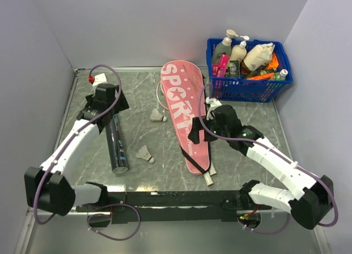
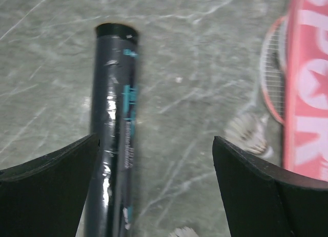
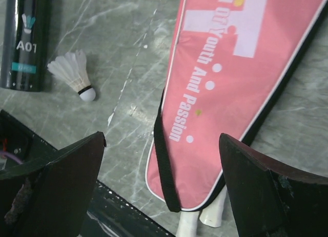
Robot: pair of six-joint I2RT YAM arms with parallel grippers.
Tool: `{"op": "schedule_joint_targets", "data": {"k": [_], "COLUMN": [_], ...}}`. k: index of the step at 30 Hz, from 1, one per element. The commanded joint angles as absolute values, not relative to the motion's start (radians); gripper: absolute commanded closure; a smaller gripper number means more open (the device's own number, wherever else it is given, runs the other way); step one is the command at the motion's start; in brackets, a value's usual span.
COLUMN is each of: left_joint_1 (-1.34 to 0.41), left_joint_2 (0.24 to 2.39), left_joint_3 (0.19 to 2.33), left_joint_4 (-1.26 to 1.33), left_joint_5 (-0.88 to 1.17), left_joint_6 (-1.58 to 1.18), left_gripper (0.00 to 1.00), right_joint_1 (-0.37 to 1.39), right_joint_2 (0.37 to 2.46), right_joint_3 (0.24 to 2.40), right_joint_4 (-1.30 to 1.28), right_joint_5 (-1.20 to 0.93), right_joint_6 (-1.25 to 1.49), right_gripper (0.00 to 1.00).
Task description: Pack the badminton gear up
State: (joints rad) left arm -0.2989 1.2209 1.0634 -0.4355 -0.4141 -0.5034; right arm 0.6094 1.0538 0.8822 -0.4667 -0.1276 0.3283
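My left gripper [image 2: 155, 144] is spread wide and grasps nothing. It hangs over the far end of the black tube [image 1: 116, 147], which lies flat on the surface [image 1: 137, 89] well to the left of the pink cover [image 1: 187, 116]. In the left wrist view the tube runs close along the inside of my left finger [image 2: 48, 191]; I cannot tell whether they touch. My right gripper [image 3: 162, 137] is also released and empty, and it sits above the middle of the cover. At the narrow near end a black strap [image 3: 163, 160] crosses the cover, and two white handles [image 3: 202, 219] of the rackets stick out past its edge. A racket head [image 2: 271, 78] peeks out from under the cover's left side. One shuttlecock [image 1: 158, 116] lies just left of the cover. Another [image 1: 145, 154] lies between the cover and the tube. A blue basket [image 1: 250, 92] of bottles stands beyond the cover's right side.
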Motion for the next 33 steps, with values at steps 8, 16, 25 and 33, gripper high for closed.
{"op": "schedule_joint_targets", "data": {"k": [8,16,25,33], "left_joint_1": [-0.098,-0.058,-0.029,-0.002], "left_joint_2": [1.407,1.591,1.753,1.844], "left_joint_3": [1.146,1.213,1.192,1.187], "left_joint_4": [-0.445,-0.431,-0.310,-0.256], "left_joint_5": [-0.370,-0.342,-0.264,-0.219], "left_joint_6": [-0.462,-0.477,-0.391,-0.331], "left_gripper": [0.04,0.04,0.04,0.04], "right_joint_1": [0.626,0.637,0.643,0.646], "right_joint_2": [1.137,1.149,1.164,1.206], "right_joint_3": [0.902,0.908,0.896,0.893], "right_joint_4": [-0.400,-0.382,-0.348,-0.330], "right_joint_5": [-0.248,-0.279,-0.302,-0.321], "right_joint_6": [0.345,0.344,0.345,0.356], "right_gripper": [0.00,0.00,0.00,0.00]}}
